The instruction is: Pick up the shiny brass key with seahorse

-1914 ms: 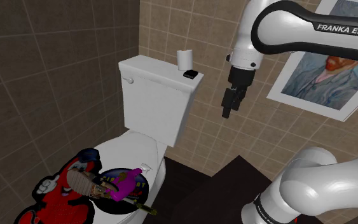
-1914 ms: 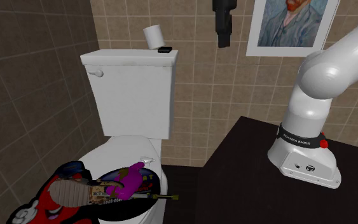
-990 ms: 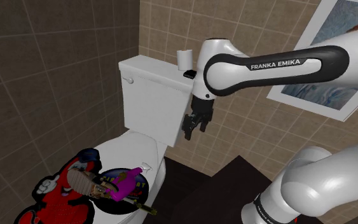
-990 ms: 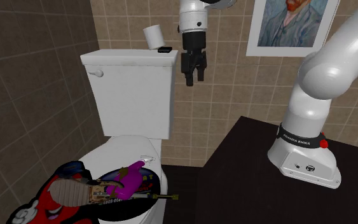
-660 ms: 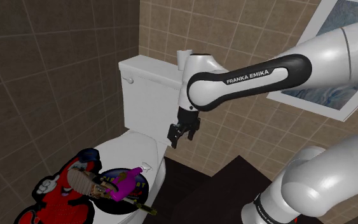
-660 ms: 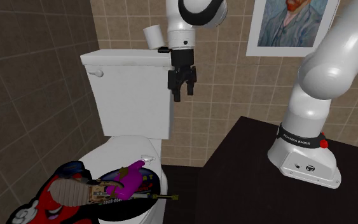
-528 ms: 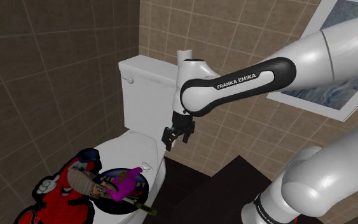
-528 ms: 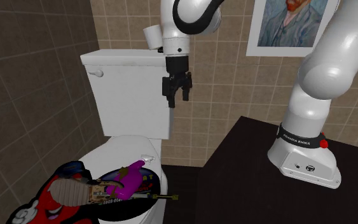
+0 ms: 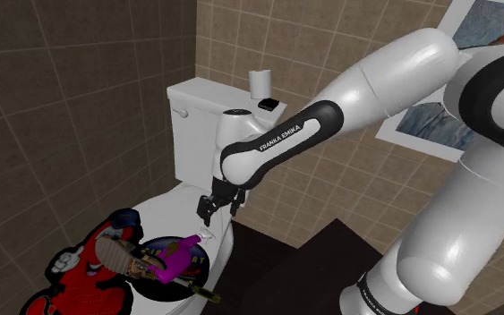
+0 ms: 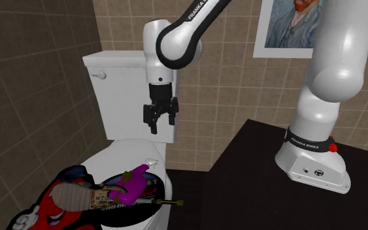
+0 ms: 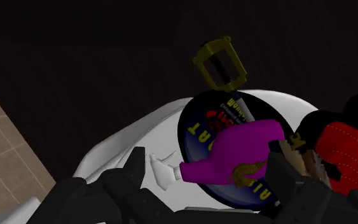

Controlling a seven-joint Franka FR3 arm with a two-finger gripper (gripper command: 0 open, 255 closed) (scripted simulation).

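Jaws apart, the gripper hangs mid-frame over the toilet lid; the brass key lies on the dark disc, lower left of them, untouched

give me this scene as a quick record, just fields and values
place: bathroom, toilet with its lid shut
hand: open, holding nothing, above the back of the lid
key: small and gold, lying against the purple toy
pile on lid: purple toy, shoe, dark disc
on tank: paper roll
task state: key not yet touched
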